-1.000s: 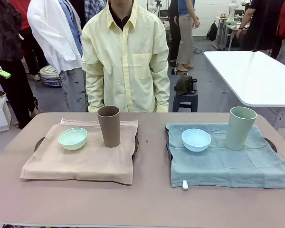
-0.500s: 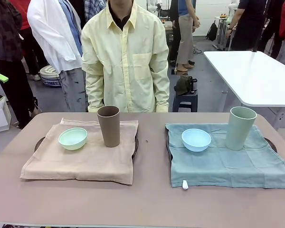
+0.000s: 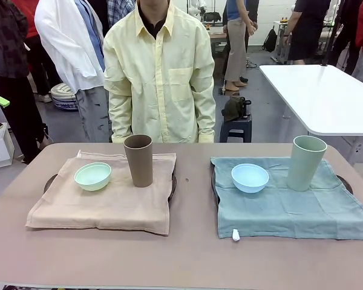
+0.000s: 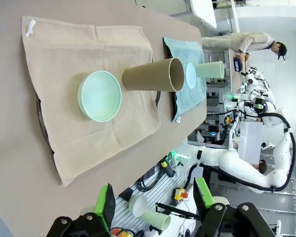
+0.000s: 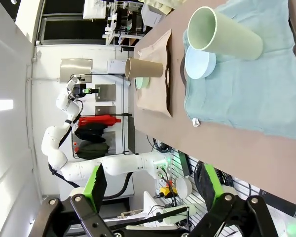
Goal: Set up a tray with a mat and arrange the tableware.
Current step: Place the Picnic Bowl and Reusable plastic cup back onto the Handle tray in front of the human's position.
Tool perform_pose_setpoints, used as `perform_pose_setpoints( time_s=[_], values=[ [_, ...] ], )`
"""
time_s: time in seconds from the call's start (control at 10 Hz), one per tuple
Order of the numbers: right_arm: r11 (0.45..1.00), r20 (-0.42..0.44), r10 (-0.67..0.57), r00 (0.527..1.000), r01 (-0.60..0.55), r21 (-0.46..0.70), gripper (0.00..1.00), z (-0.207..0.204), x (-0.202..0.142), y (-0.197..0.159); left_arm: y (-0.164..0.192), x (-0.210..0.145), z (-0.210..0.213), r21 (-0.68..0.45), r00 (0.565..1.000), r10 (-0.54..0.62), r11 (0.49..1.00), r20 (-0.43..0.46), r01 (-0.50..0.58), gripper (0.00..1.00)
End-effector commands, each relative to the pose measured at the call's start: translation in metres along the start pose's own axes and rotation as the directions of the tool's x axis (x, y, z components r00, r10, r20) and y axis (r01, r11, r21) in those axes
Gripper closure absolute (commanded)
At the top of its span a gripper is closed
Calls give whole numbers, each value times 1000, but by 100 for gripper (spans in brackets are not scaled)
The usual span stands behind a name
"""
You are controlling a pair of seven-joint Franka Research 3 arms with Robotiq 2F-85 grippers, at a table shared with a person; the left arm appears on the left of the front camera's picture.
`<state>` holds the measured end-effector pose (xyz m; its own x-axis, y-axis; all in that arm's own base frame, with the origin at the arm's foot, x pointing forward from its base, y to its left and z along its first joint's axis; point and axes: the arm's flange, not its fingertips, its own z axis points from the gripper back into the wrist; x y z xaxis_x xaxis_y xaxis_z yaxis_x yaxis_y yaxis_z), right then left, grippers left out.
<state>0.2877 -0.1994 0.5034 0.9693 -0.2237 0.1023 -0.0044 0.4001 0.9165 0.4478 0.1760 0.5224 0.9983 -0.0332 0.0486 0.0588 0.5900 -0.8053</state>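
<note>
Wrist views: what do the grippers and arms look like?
Left gripper and right gripper: black linkage bodies with round pivot bolts, jaws tipped with bright green pads. Each wrist view also catches the opposite arm farther off: glossy white, rounded segments, black cables near its base.

I am seeing my left gripper hanging high above the table, fingers spread wide, green pads facing each other across an empty gap. My right gripper is likewise hovering well off the surface, jaws parted, nothing between its fingers. Both wrists are sitting rolled sideways.
</note>
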Motion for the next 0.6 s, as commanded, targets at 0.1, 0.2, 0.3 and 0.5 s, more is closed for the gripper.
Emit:
perform_pose_setpoints(
  time_s=[0.1,0.2,0.3,0.5],
  values=[
    [1000,2,10,1000,-10,7,0,1,0,-1,-2,1,1,-12,1000,2,1000,10,-2,15],
    [1000,2,10,1000,-10,7,0,1,0,-1,-2,1,1,-12,1000,2,1000,10,-2,15],
    [1000,2,10,1000,-10,7,0,1,0,-1,-2,1,1,-12,1000,2,1000,10,-2,15],
    [1000,2,10,1000,-10,7,0,1,0,-1,-2,1,1,-12,1000,2,1000,10,-2,15]
  ],
)
